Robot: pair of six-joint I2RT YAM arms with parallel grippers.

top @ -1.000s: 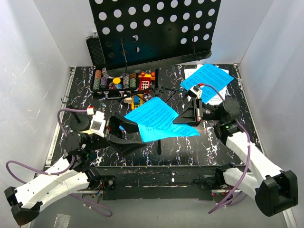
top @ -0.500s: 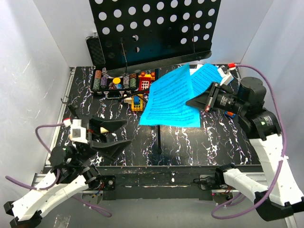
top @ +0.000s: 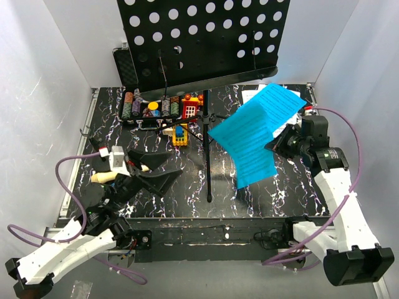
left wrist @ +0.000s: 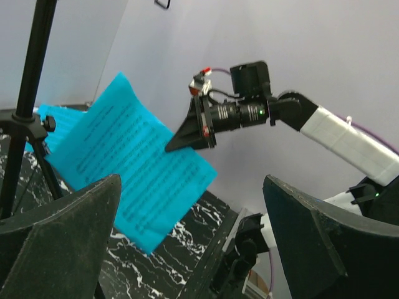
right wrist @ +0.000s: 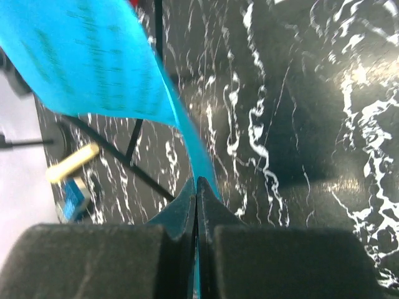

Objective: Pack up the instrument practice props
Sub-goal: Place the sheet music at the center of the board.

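Note:
My right gripper [top: 275, 144] is shut on the edge of a blue sheet-music page [top: 248, 144], which hangs above the table at the right. In the right wrist view the jaws [right wrist: 197, 187] pinch that page [right wrist: 93, 56]. A second blue page [top: 282, 99] lies at the back right. My left gripper [top: 157, 171] stands wide open at the front left, holding nothing; its view shows the page [left wrist: 134, 159] and the right gripper [left wrist: 187, 134]. The cream microphone [top: 103, 177] lies beside it. The black music stand [top: 206, 37] rises at the back, its tripod legs [top: 208, 159] in the middle.
A black case of poker chips [top: 153, 106] sits at the back left, with small coloured toy blocks [top: 181, 134] in front of it. White walls close in left, right and behind. The table's front edge [top: 206, 218] runs just before both arm bases.
The left gripper opened wide and drew back to the left. The right gripper carried the page to the right, clear of the stand's pole.

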